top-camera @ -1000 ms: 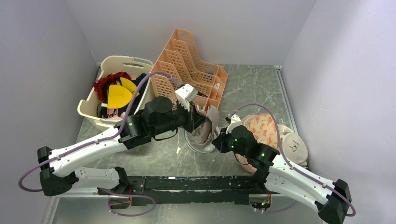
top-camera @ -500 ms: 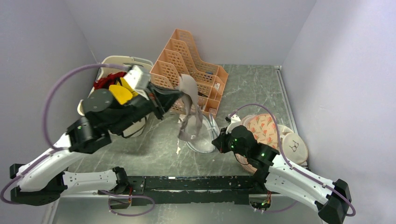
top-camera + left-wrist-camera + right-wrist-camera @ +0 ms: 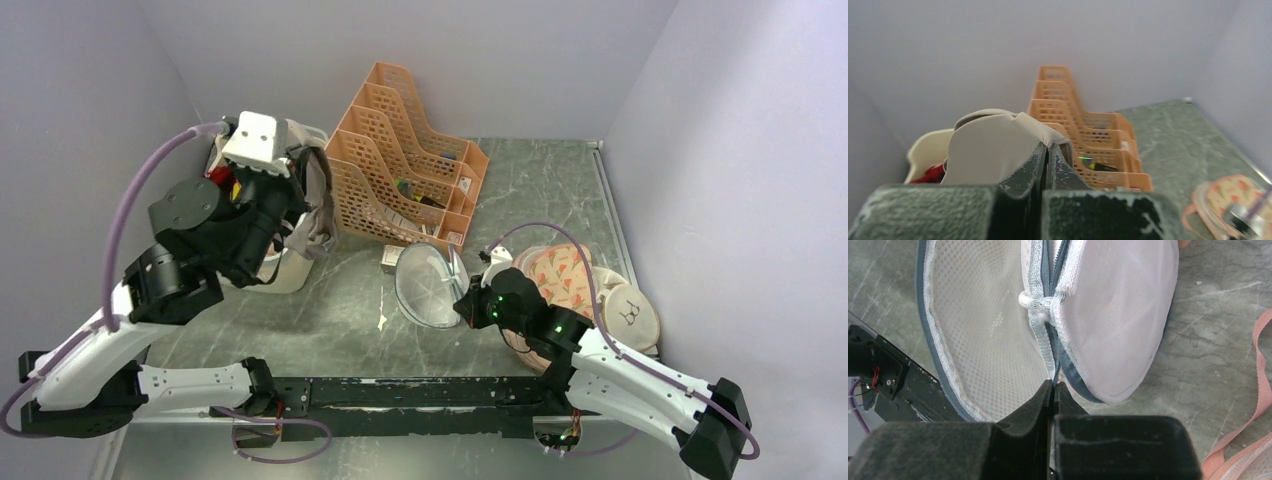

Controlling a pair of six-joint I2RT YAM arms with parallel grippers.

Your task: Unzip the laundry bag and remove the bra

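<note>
The laundry bag (image 3: pixel 428 285) is a whitish mesh drum lying open on the table centre, its two halves spread apart. In the right wrist view the bag (image 3: pixel 1108 315) shows its zip seam. My right gripper (image 3: pixel 1053 385) is shut on the bag's zip edge; it also shows in the top view (image 3: pixel 466 300). My left gripper (image 3: pixel 1046 147) is shut on the pale beige bra (image 3: pixel 993 145) and holds it high, at the rim of the cream basket. In the top view the bra (image 3: pixel 315 215) hangs from the left gripper (image 3: pixel 300 190).
A cream basket (image 3: pixel 285 275) of red, yellow and black clothes stands at the back left. An orange file rack (image 3: pixel 400 170) stands behind the bag. A peach printed pad (image 3: pixel 565 275) and a white disc (image 3: pixel 632 315) lie at the right.
My left arm has lifted the bra out of the bag and swung it left and back to the cream basket. The bag now lies empty. The right gripper kept its hold.
</note>
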